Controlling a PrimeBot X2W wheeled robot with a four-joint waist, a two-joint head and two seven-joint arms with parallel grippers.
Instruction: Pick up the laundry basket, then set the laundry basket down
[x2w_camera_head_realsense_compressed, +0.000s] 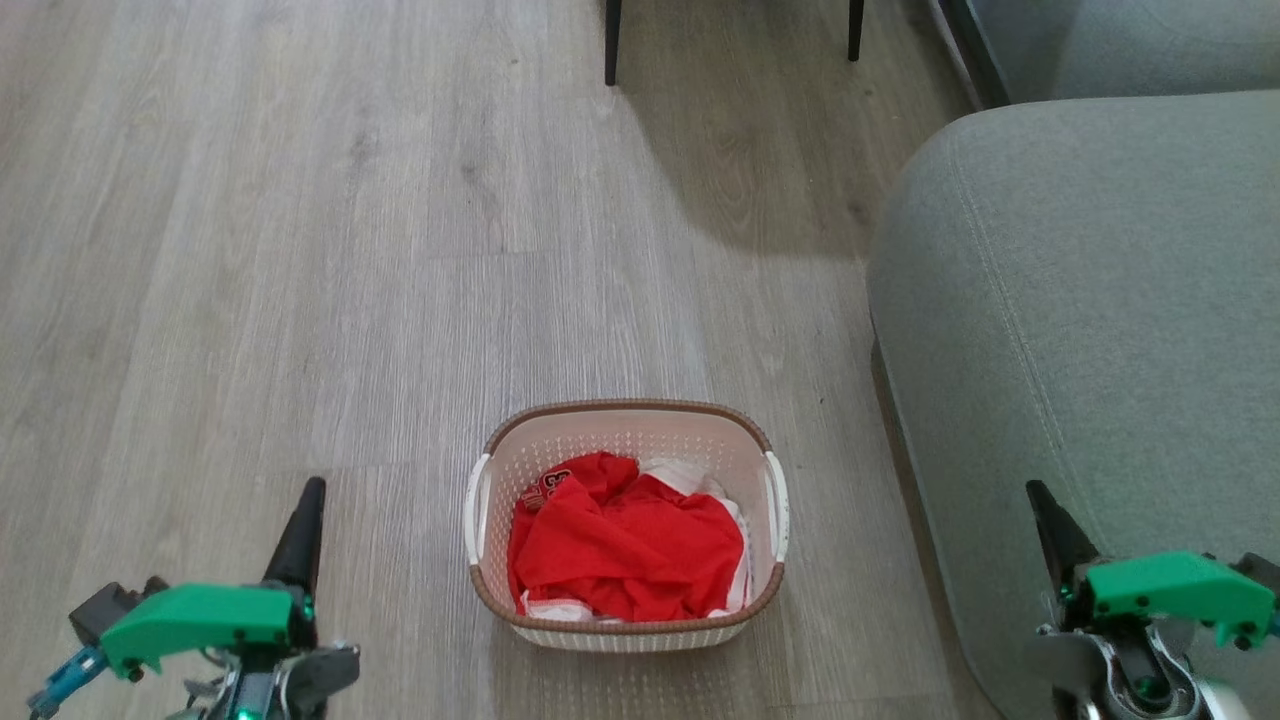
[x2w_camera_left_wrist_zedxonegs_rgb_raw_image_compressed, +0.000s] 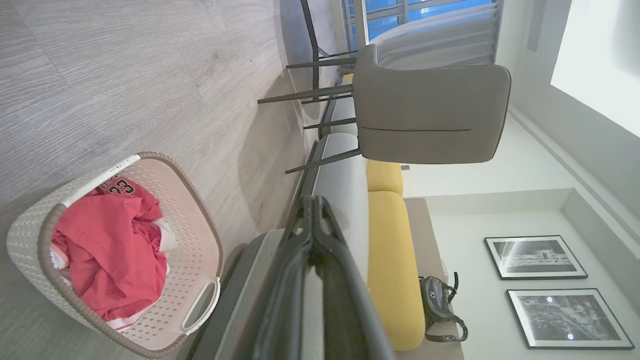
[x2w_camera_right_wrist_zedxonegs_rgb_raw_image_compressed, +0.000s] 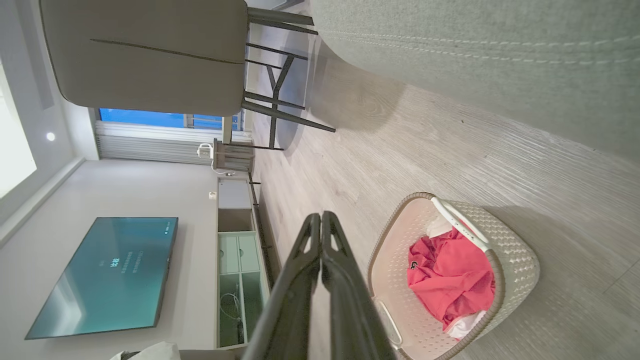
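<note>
You had the laundry basket (x2w_camera_head_realsense_compressed: 620, 440) standing upright on the wood-look floor (x2w_camera_head_realsense_compressed: 300, 250), its open top level and its long sides running left to right across your head view. It was a small rounded-rectangular tub of cream-white perforated plastic with a brown woven-look rim (x2w_camera_head_realsense_compressed: 625, 405) all the way round. A white handle (x2w_camera_head_realsense_compressed: 477, 510) sat on its left end and another white handle (x2w_camera_head_realsense_compressed: 777, 505) on its right end. Inside, a crumpled red garment (x2w_camera_head_realsense_compressed: 625, 545) printed with the number 23 covered most of the bottom, and white cloth (x2w_camera_head_realsense_compressed: 690, 475) showed behind it and along the near wall.
</note>
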